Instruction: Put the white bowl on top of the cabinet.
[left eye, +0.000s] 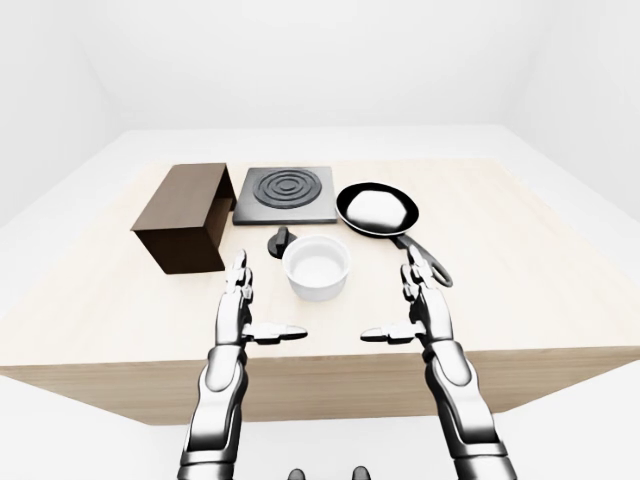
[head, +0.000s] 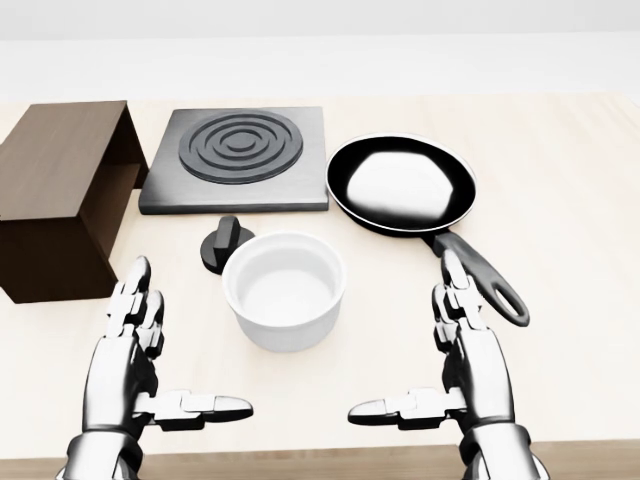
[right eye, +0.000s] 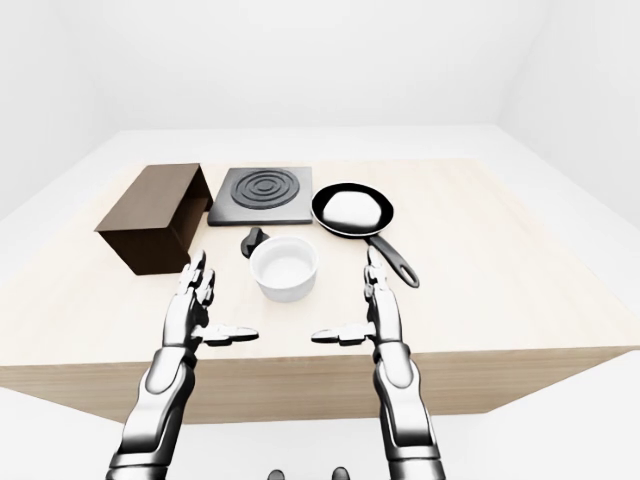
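sitting upright, empty round white bowl (head: 284, 291), both hands' fingers (head: 135, 300) spread, released

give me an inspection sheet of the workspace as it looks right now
surface: light wooden table, flat, everything stands on it
job's things: white bowl upright and empty, near the middle of the head view; brown cabinet at the left, its top bare
clutter: black hotplate with ring pattern above the bowl; small black knob between hotplate and bowl; black frying pan with a white inside bottom, handle pointing to the lower right
grippers: left hand and right hand open, either side of the bowl, touching nothing
cables: nothing seen
surroundings: plain white floor and walls
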